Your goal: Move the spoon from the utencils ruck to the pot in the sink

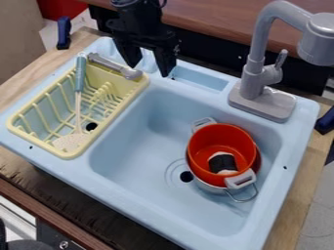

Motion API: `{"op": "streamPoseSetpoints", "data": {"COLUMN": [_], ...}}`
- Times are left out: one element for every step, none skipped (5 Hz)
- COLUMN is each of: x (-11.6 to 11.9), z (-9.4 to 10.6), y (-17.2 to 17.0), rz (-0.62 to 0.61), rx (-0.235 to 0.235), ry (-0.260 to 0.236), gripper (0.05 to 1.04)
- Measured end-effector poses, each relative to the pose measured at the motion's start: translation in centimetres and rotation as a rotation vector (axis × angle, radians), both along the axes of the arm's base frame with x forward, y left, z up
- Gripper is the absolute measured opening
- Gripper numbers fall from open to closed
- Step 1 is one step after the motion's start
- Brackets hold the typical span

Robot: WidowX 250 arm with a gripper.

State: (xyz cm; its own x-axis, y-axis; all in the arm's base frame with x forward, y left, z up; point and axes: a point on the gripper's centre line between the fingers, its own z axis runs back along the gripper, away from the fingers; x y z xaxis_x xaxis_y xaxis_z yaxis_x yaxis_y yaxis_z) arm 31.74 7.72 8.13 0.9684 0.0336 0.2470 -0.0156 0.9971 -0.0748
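My gripper [149, 69] hangs open over the back edge of the sink unit, its two fingers apart with nothing between them. To its lower left, the spoon [79, 110] lies lengthwise in the yellow utensil rack [128, 107], its teal handle toward the back and its beige head at the front end. The red pot [201, 141] stands in the right part of the blue sink basin, on top of a metal pot [209, 187]. A black and white object lies inside the red pot.
A grey utensil [112, 65] rests across the rack's back end, close to the gripper. The grey faucet [255, 78] rises behind the basin at the right. Blue clamps [63, 32] hold to the counter's edges.
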Motion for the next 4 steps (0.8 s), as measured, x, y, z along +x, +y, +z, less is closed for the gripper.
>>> {"op": "streamPoseSetpoints", "data": {"x": [-0.4,-0.5,-0.5,-0.8], "z": [-1.1,-1.2,-1.2,-1.3], "y": [-0.1,0.3,1.6,2.6], "rz": [0.001,0.055,0.231,0.447], "rx": [-0.010,-0.015,-0.030,-0.036], "ry": [0.034,0.038,0.051,0.066], "gripper": [0.999,0.999,0.999,0.999]}}
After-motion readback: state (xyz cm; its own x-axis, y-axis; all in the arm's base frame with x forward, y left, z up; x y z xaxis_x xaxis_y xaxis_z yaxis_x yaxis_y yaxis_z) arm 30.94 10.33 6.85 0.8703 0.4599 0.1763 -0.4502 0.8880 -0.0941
